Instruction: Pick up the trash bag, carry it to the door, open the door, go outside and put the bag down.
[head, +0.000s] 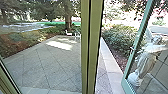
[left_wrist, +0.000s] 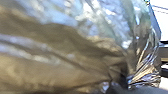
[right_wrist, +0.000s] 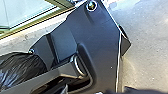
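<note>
At the left gripper (left_wrist: 122, 86), the gathered trash bag (left_wrist: 75, 50).

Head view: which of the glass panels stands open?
The right-hand one: the door with a handle, swung away with a gap between it and the middle post. The left pane runs right up to that post.
</note>
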